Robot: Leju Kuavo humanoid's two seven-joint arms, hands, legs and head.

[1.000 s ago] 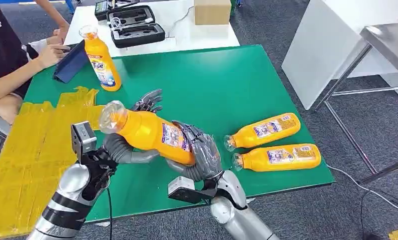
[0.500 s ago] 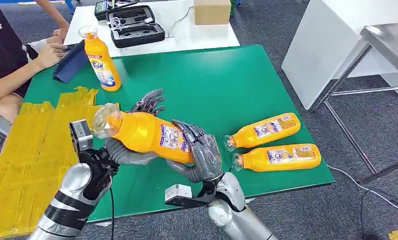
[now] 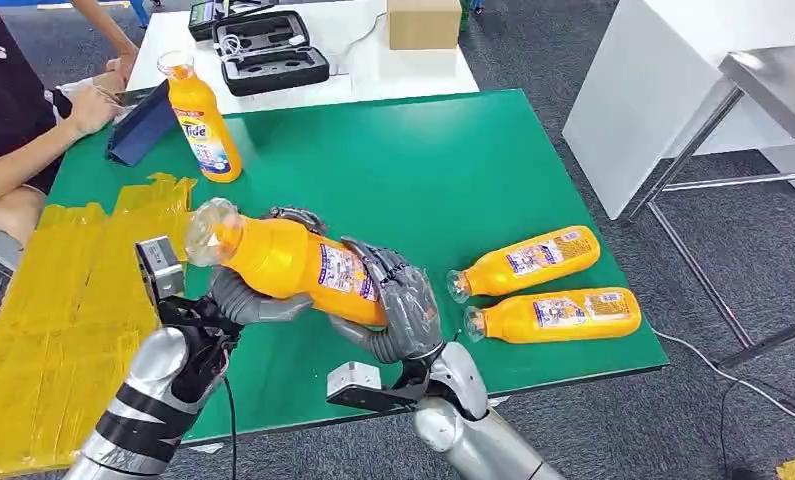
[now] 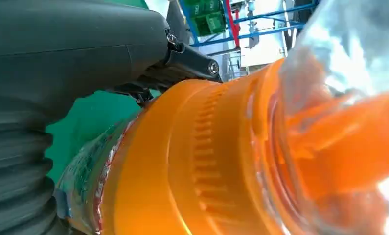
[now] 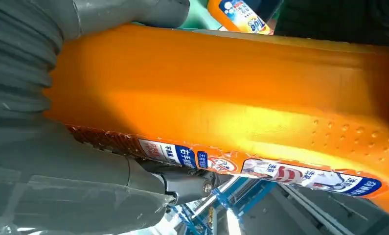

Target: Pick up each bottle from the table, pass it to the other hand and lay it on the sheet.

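Both your hands on one orange bottle (image 3: 291,265) above the green worktop (image 3: 453,170), right hand (image 3: 398,310) fingers (image 3: 383,268) wrapped round its base, left hand (image 3: 248,295) fingers curled over its shoulder, cap end toward the yellow sheet (image 3: 63,320).

- Orange bottle (image 3: 293,262) with clear cap lies tilted across both my hands, cap end over my left hand (image 3: 238,298), base in my right hand (image 3: 401,312).
- Two orange bottles (image 3: 525,260) (image 3: 553,315) lie flat just right of my right hand.
- Yellow sheet (image 3: 53,330) lies left of my left hand.
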